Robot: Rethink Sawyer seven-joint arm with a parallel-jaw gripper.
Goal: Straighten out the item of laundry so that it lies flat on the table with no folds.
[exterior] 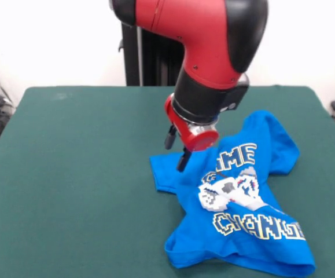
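While angled down over the table [69, 174] — claw [177, 152] at crumpled T-shirt [242, 226] edge, open.

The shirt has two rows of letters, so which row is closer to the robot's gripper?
The upper row, just right of the gripper on the blue shirt. The lower row sits below the controller print, much farther from the gripper.
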